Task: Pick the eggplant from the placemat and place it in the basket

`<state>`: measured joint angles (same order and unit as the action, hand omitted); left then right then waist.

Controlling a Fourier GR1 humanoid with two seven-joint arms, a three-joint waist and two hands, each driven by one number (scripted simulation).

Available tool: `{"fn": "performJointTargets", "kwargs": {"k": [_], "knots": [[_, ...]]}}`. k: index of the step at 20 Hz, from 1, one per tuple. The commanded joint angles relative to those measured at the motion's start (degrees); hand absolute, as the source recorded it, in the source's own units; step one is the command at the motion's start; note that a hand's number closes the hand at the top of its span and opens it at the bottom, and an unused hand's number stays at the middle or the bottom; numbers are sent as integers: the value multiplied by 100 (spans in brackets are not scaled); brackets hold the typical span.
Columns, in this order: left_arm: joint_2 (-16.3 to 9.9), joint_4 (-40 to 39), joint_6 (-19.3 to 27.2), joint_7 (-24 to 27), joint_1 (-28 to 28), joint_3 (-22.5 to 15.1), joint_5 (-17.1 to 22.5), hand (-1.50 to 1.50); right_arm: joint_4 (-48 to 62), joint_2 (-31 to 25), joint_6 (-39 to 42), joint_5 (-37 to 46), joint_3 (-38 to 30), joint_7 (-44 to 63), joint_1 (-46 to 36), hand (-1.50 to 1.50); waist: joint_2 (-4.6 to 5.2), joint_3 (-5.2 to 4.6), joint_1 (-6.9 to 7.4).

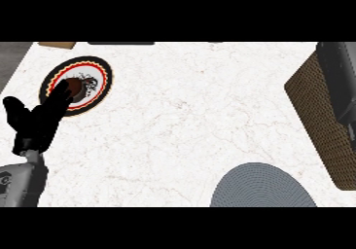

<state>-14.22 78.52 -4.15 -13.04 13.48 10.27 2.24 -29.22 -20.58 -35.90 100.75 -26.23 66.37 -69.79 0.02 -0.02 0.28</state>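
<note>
A round grey-blue placemat (pixel 261 187) lies at the lower edge, right of centre, with nothing showing on its visible part. A brown woven basket (pixel 321 121) runs along the right side. I see no eggplant that I can name for certain. My left hand (pixel 36 121) stands at the left edge, open, fingers up and resting, its fingertips overlapping a round plate (pixel 102 73) with a black, red and yellow rim. A dark reddish-brown shape (pixel 77 87) sits at the plate's middle, partly behind those fingertips. My right hand seems to show at the right edge, by the basket.
A grey and black body (pixel 342 73) stands at the right edge, above and beside the basket; it looks like my right arm and hand. A tan board (pixel 57 44) and a dark strip (pixel 120 43) lie at the far edge. The white marble counter (pixel 188 121) spans the middle.
</note>
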Motion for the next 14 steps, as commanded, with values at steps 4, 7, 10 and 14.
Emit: {"fn": "performJointTargets", "kwargs": {"k": [4, 7, 10, 14], "knots": [[146, 232, 84, 67, -285, -156, -147, 0, -701, 185, -507, -203, -218, 447, 772, 150, -13, 2, -28], [-98, 284, -114, -72, -169, 52, 69, 0, -759, 0, -892, -510, -501, -18, 1247, 150, 8, 6, 4], [70, 141, 18, 13, -167, -59, -55, 0, -1140, -29, -955, 45, -767, 878, 1314, -150, 9, 2, -20], [-252, -261, -155, 55, 119, 289, 133, 0, -1355, 43, -1008, -295, -966, 159, 1822, -150, 11, 1, -69]]}}
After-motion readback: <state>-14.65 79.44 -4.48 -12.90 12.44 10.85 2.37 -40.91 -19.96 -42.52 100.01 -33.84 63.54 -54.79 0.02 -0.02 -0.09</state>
